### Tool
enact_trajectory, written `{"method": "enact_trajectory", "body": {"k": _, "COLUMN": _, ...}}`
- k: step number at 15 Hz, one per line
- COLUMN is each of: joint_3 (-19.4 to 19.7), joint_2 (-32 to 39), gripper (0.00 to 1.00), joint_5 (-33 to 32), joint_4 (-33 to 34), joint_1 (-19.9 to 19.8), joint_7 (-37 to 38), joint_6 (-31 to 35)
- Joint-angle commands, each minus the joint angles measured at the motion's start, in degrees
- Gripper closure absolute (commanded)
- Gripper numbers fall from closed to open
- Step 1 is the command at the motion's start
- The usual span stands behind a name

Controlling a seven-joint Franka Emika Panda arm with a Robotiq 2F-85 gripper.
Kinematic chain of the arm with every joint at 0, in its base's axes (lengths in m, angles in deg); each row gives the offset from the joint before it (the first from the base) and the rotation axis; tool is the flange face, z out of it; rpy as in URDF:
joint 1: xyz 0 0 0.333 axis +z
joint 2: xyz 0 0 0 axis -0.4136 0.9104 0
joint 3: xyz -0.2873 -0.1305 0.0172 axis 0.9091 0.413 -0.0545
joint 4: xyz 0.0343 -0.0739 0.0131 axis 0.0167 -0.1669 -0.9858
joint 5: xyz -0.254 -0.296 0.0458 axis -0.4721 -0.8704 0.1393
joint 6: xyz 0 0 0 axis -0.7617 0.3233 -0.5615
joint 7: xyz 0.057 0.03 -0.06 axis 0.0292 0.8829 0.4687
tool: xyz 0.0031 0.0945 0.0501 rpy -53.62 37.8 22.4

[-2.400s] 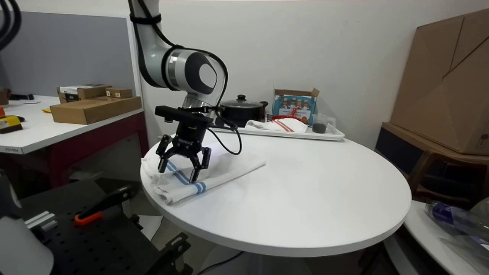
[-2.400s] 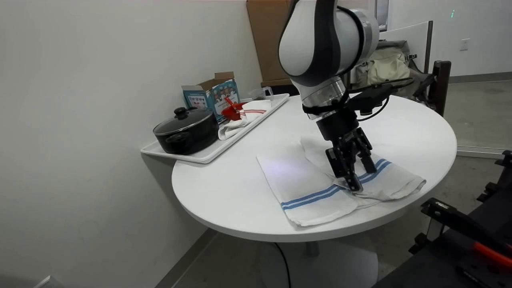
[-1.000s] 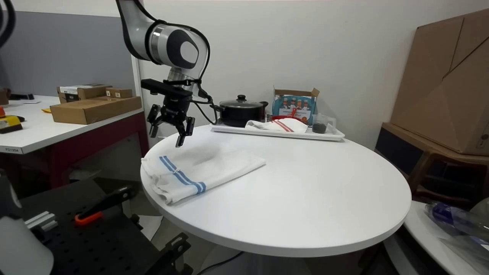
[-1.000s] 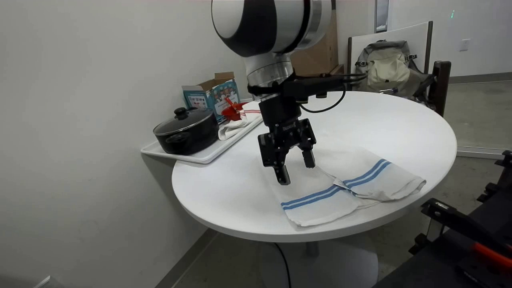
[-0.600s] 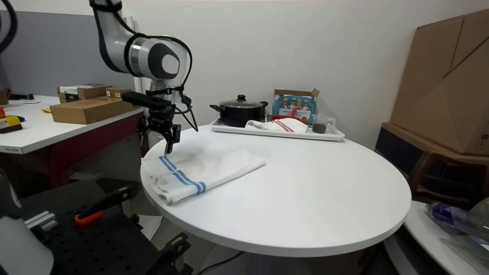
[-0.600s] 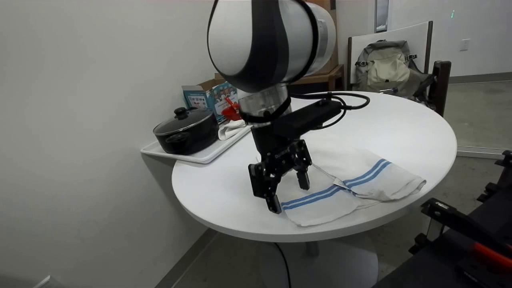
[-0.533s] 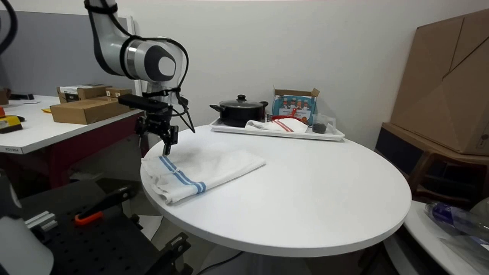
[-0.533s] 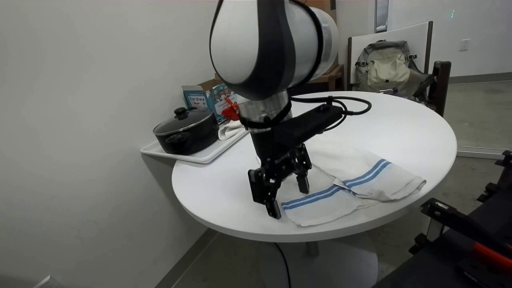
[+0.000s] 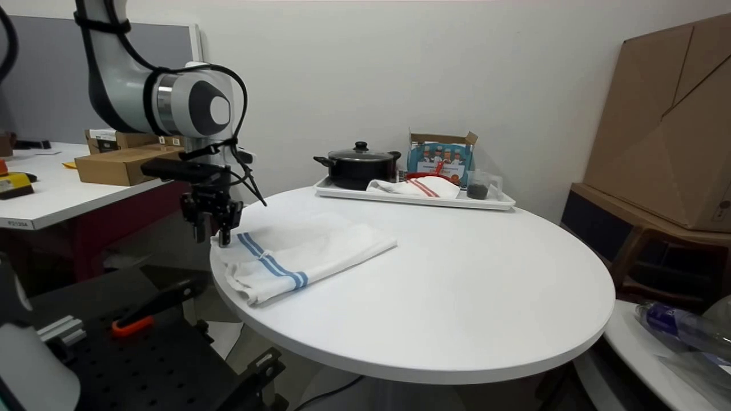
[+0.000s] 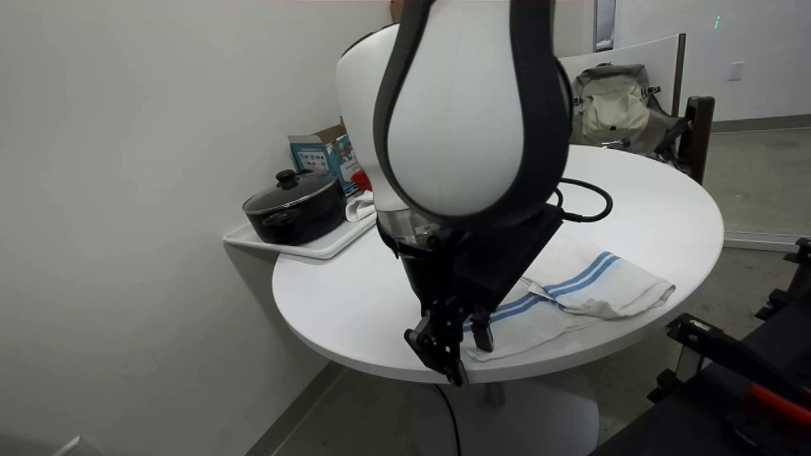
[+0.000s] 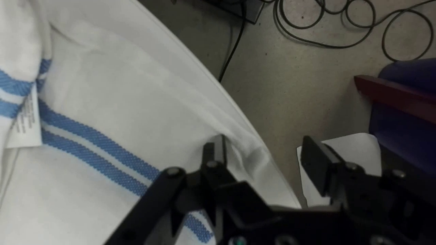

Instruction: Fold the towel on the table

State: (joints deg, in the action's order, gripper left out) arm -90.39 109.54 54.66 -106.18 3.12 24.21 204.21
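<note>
Smooth round table (image 9: 445,274) bears a striped towel (image 9: 308,251), creased beside parted jaws.

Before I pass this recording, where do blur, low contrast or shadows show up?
Wrist view: the black two-fingered gripper looks soft, the small white printed label unreadable; in an exterior view, the blue-striped white cloth towel blends partly into the round white table; in an exterior view, a shadow darkens the pale wall below the rectangular white tray.
</note>
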Motion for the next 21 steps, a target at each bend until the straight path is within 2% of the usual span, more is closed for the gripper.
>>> {"method": "enact_trajectory", "body": {"k": 1, "joint_3": 3.0, "joint_2": -0.3, "gripper": 0.72, "joint_5": -3.3, "joint_4": -1.3, "joint_1": 3.0, "joint_7": 3.8, "joint_6": 2.5}}
{"method": "enact_trajectory", "body": {"k": 3, "joint_3": 4.0, "joint_2": -0.3, "gripper": 0.88, "joint_5": -4.2, "joint_4": -1.7, "joint_1": 3.5, "joint_7": 4.7, "joint_6": 2.9}}
{"method": "enact_trajectory", "body": {"k": 5, "joint_3": 3.9, "joint_2": -0.5, "gripper": 0.91, "joint_5": -3.7, "joint_4": -1.8, "joint_1": 3.0, "joint_7": 4.5, "joint_6": 2.9}}
{"method": "enact_trajectory", "body": {"k": 7, "joint_3": 3.0, "joint_2": -1.5, "gripper": 0.96, "joint_5": -1.3, "joint_4": -1.9, "joint_1": -0.1, "joint_7": 2.7, "joint_6": 2.5}}
{"method": "enact_trajectory", "body": {"k": 9, "joint_3": 2.9, "joint_2": -2.7, "gripper": 0.89, "joint_5": 1.5, "joint_4": -2.0, "joint_1": -4.3, "joint_7": 1.4, "joint_6": 2.6}}
{"method": "enact_trajectory", "body": {"k": 14, "joint_3": 3.4, "joint_2": -7.0, "gripper": 0.9, "joint_5": 10.4, "joint_4": -1.9, "joint_1": -16.9, "joint_7": -2.8, "joint_6": 2.4}}
{"method": "enact_trajectory", "body": {"k": 17, "joint_3": 4.9, "joint_2": -8.8, "gripper": 0.9, "joint_5": 12.7, "joint_4": -1.1, "joint_1": -21.2, "joint_7": -3.5, "joint_6": 2.1}}
{"method": "enact_trajectory", "body": {"k": 21, "joint_3": 6.4, "joint_2": -10.8, "gripper": 0.9, "joint_5": 13.6, "joint_4": -1.1, "joint_1": -23.7, "joint_7": -2.9, "joint_6": 2.4}}
